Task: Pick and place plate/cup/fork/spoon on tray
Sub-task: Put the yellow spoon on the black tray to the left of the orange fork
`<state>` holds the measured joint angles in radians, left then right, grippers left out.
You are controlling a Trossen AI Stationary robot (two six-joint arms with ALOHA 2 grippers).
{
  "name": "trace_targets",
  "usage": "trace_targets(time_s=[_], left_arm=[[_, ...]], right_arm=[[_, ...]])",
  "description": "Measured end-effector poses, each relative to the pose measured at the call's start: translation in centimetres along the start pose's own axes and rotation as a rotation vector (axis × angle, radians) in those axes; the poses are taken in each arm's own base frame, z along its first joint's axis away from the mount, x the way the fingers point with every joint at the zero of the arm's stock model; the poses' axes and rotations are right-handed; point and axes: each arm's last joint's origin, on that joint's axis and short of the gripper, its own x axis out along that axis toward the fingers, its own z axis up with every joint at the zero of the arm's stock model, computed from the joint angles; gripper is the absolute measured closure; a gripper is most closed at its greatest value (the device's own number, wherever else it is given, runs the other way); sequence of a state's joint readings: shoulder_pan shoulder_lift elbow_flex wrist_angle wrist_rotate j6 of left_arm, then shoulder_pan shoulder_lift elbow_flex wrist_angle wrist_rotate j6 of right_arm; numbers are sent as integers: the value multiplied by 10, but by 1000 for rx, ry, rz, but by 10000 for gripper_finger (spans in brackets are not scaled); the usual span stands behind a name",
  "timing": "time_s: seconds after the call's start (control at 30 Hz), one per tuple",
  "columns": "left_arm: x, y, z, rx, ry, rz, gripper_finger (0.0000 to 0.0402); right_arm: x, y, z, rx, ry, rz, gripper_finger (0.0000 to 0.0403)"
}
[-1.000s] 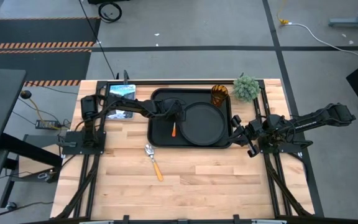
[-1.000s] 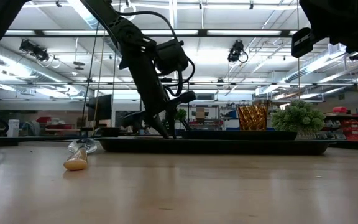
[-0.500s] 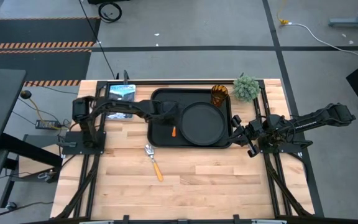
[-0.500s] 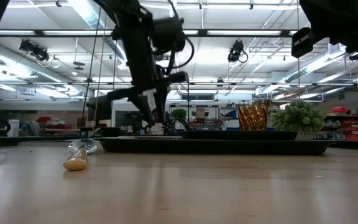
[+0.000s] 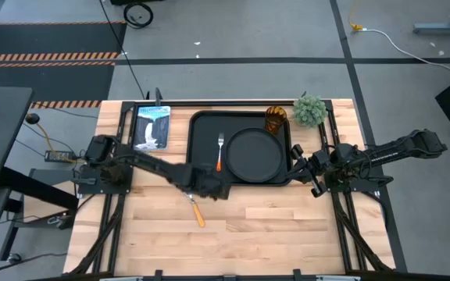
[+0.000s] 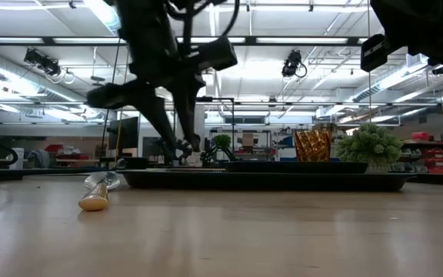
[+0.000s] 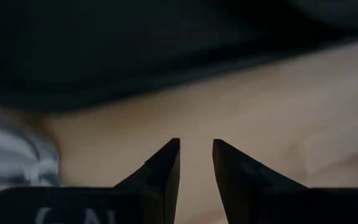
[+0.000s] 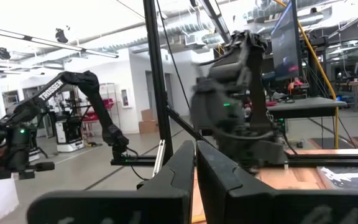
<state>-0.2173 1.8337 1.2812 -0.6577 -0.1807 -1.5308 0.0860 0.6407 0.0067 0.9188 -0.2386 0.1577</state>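
The black tray (image 5: 201, 168) holds the round black plate (image 5: 255, 154), the amber cup (image 5: 276, 119) at its far right corner, and the orange-handled fork (image 5: 219, 151) lying left of the plate. The spoon (image 5: 194, 203) lies flat on the wood in front of the tray; it also shows in the low view (image 6: 95, 194). My left gripper (image 5: 213, 188) hovers above the table just in front of the tray's near rim, beside the spoon's bowl (image 7: 11, 152). It is a little open (image 7: 196, 152) and empty. My right gripper (image 5: 303, 168) waits, shut (image 8: 195, 165), by the tray's right side.
A small green potted plant (image 5: 309, 109) stands at the far right, next to the cup. A blue-white card (image 5: 151, 126) lies left of the tray at the far edge. Bare wood stretches across the near half of the table.
My left gripper has risen from the fork on the tray and swung toward the table's near edge. It now stands over the wood beside the spoon's bowl. The fork stays lying on the tray, now in full view.
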Motion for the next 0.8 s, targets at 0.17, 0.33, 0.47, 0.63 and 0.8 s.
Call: trace_targets(time_s=[0.17, 0.33, 0.47, 0.63, 0.8], left_arm=[[-4, 8, -35, -68, 4, 72, 299], [-10, 18, -57, -139, -3, 150, 299], [-8, 23, -65, -162, -14, 195, 299], [9, 26, -68, -157, -16, 245, 299], [20, 29, -71, -152, 10, 299, 299]], right_arm=[[0, 0, 0, 7, 0, 0, 380], [0, 0, 0, 7, 0, 1, 380], [0, 0, 0, 7, 1, 1, 380], [0, 0, 0, 7, 0, 2, 380], [0, 0, 0, 8, 2, 4, 380]])
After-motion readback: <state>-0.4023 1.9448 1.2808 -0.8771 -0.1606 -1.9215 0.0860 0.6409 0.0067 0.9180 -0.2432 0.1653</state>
